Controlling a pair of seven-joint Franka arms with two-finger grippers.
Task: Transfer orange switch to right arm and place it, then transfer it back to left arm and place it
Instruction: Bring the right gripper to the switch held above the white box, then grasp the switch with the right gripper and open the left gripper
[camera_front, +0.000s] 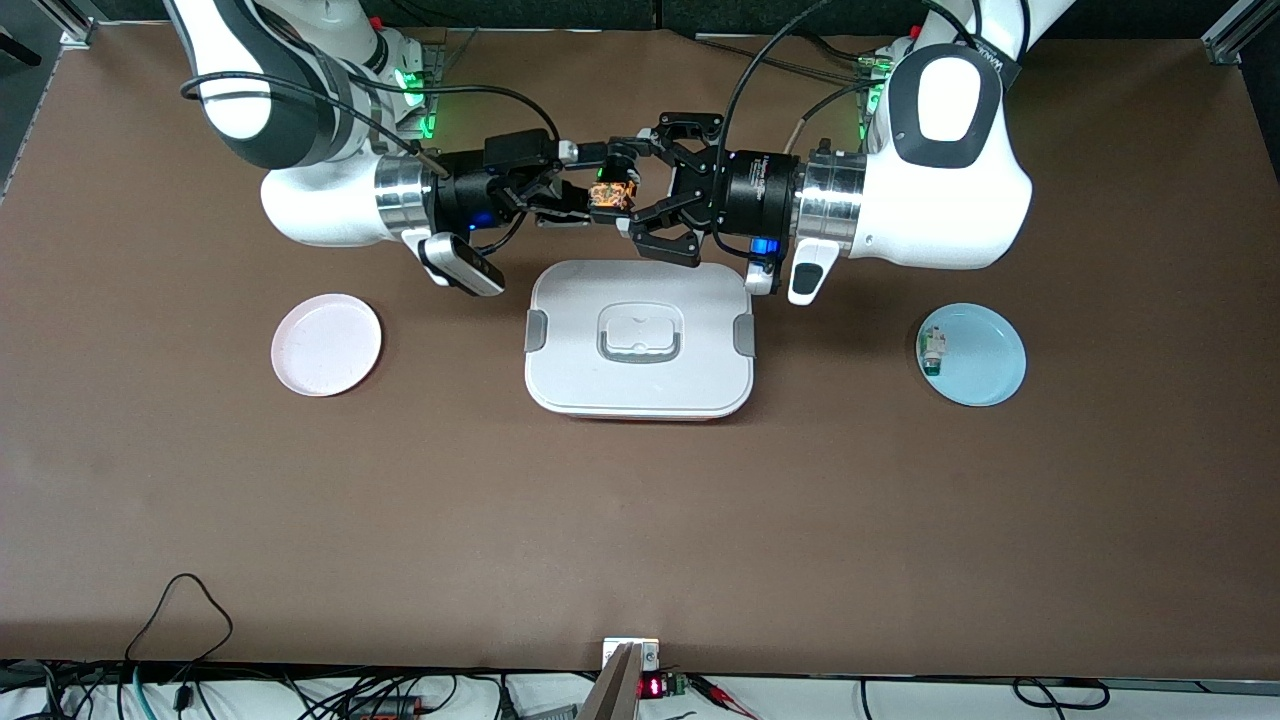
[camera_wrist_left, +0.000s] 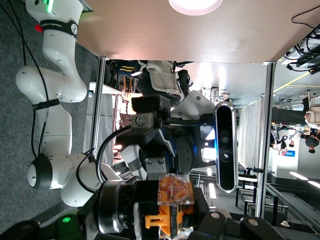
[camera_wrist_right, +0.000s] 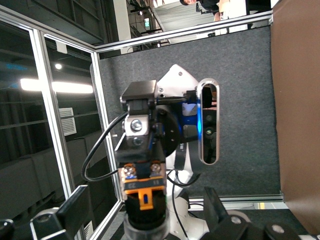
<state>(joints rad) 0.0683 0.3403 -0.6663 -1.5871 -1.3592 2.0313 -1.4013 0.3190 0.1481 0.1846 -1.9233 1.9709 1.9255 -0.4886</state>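
The left gripper (camera_front: 628, 197) reaches in level from its arm's end of the table and hangs in the air over the table (camera_front: 640, 520) at the 12 o'clock edge of the box (camera_front: 640, 385). Its pincer is partly closed and clamps the orange switch (camera_front: 612, 195), so the switch is held off the table, above the strip just past the box's 12 o'clock side. The left wrist view shows the switch (camera_wrist_left: 172, 200) sitting between that gripper's own fingers. The right gripper (camera_front: 590, 185) meets it nose to nose from the opposite end, jaws spread as wide as they go and empty – its fingers (camera_wrist_right: 75, 212) stand well apart on either side of the switch (camera_wrist_right: 142, 187) without closing on it. The box lies lid-on at the table's middle. A pink plate (camera_front: 326, 345) sits at the box's 9 o'clock and a blue plate (camera_front: 985, 355) at its 3 o'clock – the blue plate carries a small white-and-green component (camera_front: 932, 350).
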